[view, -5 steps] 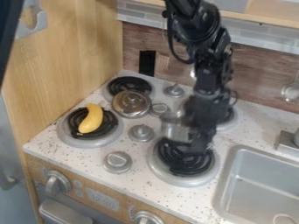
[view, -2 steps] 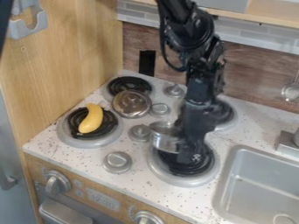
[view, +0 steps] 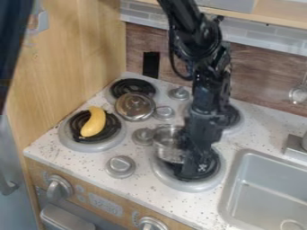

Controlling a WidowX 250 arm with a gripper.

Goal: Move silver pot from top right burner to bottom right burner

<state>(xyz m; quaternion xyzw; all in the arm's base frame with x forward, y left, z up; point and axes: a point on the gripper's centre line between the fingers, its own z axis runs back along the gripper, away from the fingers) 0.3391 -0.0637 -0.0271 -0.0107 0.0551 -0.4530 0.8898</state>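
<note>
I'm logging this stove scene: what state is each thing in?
Silver pot: lidless, over the left part of the bottom right burner
Gripper: low, at the pot's right side
Metal lid: knob up, overlapping the top left burner
Banana: lying on the bottom left burner

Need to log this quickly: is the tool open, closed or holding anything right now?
Tool: beside the silver pot at the bottom right burner; partly open; whether it is gripping the pot cannot be told.

You have the gripper (view: 195, 168) over the bottom right burner (view: 189, 183); the silver pot (view: 169, 144) sits just beside it, partly over that burner; a banana (view: 94, 122) lies on the bottom left burner (view: 80, 143)
</note>
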